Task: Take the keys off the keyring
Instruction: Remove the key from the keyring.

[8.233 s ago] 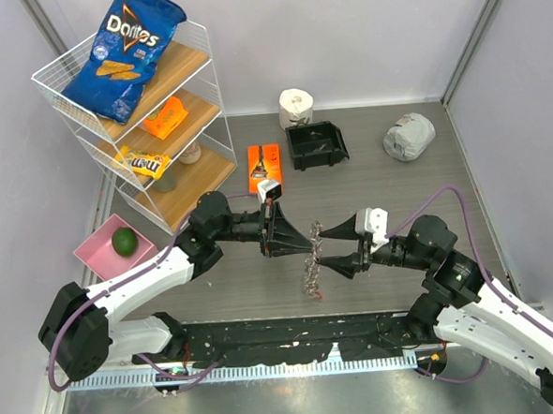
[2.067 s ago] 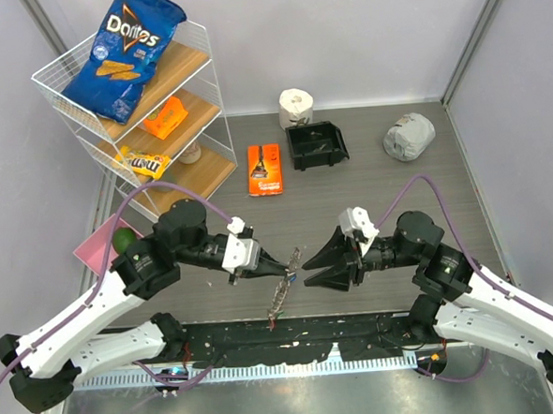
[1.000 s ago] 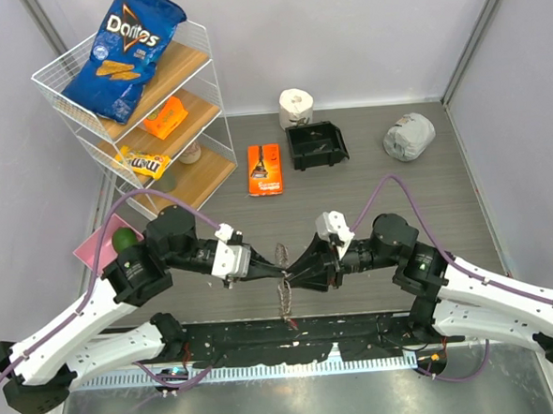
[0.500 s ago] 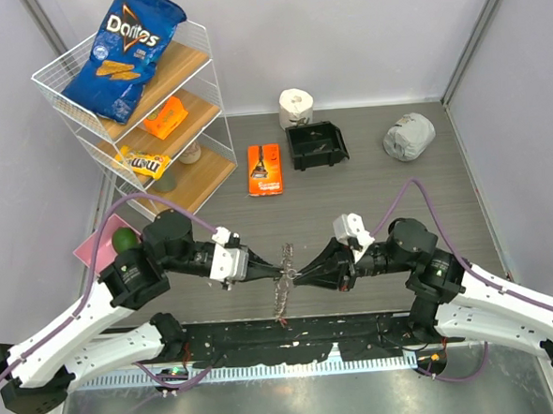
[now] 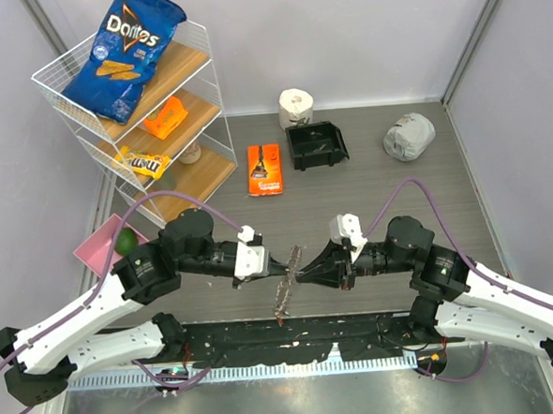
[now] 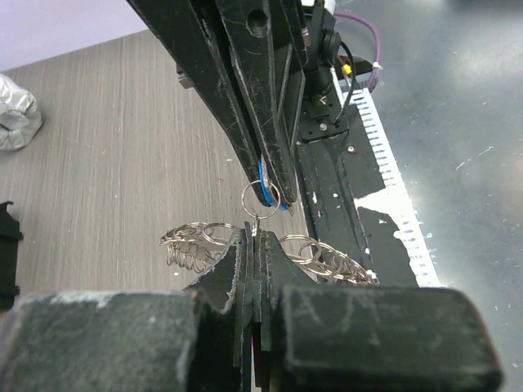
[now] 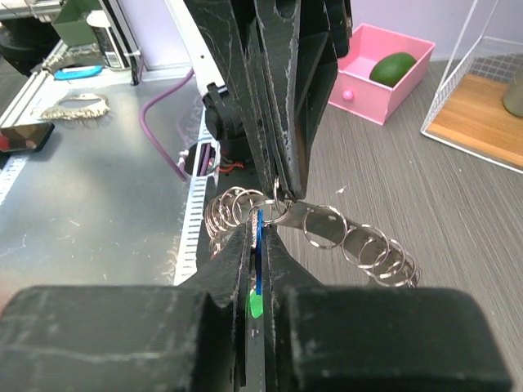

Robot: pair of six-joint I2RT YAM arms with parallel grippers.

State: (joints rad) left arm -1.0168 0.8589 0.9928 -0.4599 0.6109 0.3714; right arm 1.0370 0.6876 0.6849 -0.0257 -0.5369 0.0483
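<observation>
The keyring (image 5: pixel 284 298), a silver loop fringed with small split rings, hangs between my two arms above the table's near edge. My left gripper (image 5: pixel 287 265) is shut on the keyring's band (image 6: pixel 196 242), which spreads to both sides of the jaws in the left wrist view. My right gripper (image 5: pixel 305 277) faces it tip to tip and is shut on a blue-headed key (image 7: pixel 259 233), with a green head (image 7: pixel 255 305) showing deeper between the jaws. The key hangs on a small ring (image 6: pixel 260 196) of the keyring (image 7: pixel 351 241). Other keys are hidden.
A wire shelf (image 5: pixel 205 108) with a Doritos bag (image 5: pixel 126 52) stands at the back left. A pink tray (image 5: pixel 96 255) holding a green fruit sits left. An orange packet (image 5: pixel 265 168), black bin (image 5: pixel 316 144), paper roll (image 5: pixel 296 103) and grey bundle (image 5: pixel 408 136) lie further back.
My right gripper's jaws have shut on the blue key. Both arms have shifted slightly, and the left arm has carried the keyring a little to the left.
</observation>
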